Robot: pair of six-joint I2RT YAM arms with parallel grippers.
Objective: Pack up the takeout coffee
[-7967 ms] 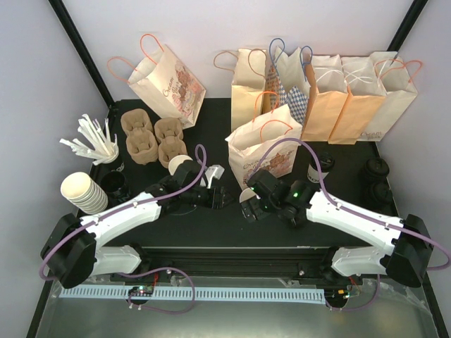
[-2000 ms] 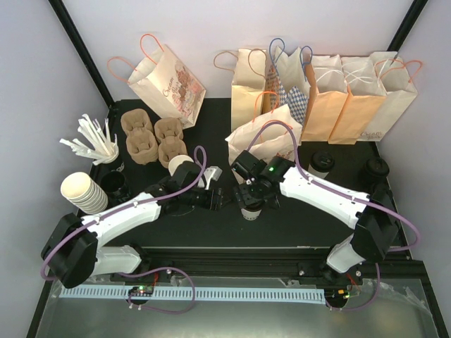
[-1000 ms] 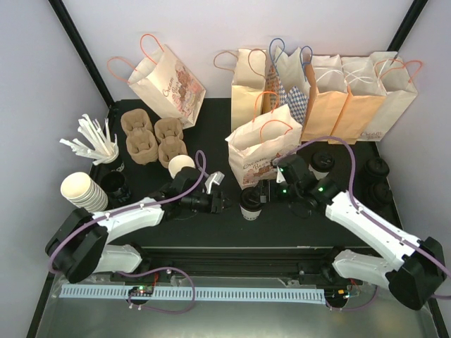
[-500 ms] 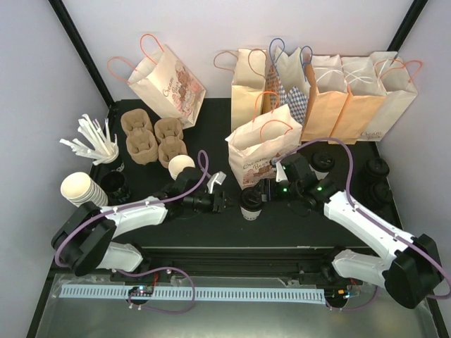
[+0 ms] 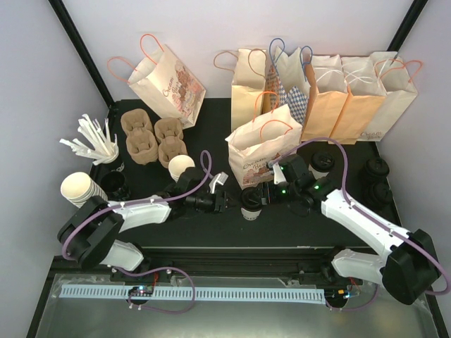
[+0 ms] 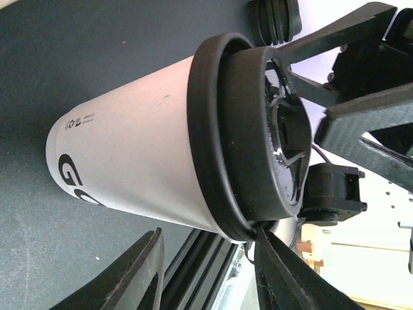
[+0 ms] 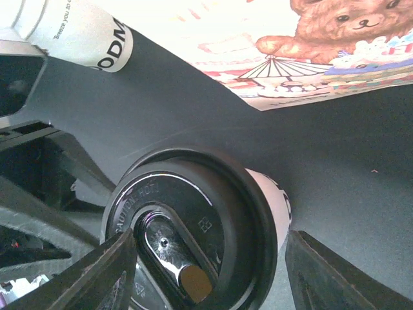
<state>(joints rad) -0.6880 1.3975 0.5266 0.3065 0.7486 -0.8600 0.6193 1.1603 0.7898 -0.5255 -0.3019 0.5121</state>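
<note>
The takeout coffee (image 5: 250, 201), a white paper cup with a black lid, stands on the black table in front of the bear-print bag (image 5: 264, 149). My right gripper (image 5: 266, 191) is open, one finger on each side of the lid (image 7: 193, 219); a small gap shows at its right finger. In the right wrist view that gripper (image 7: 211, 236) frames the lid. My left gripper (image 5: 225, 201) is open just left of the cup. In the left wrist view the cup (image 6: 142, 148) fills the frame above the left gripper (image 6: 210, 232), whose right finger (image 6: 284, 271) touches the lid's rim.
Paper bags (image 5: 345, 91) line the back, and one (image 5: 167, 76) leans at the back left. Brown cup carriers (image 5: 151, 137), a cup of stirrers (image 5: 95, 144), stacked lidless cups (image 5: 83, 190), a lidless cup (image 5: 181, 167), loose black lids (image 5: 377, 179) and another capped cup (image 5: 322, 160) stand around.
My left gripper has slid right up to the coffee cup. My right gripper has shifted a little left over the lid and its fingers have narrowed.
</note>
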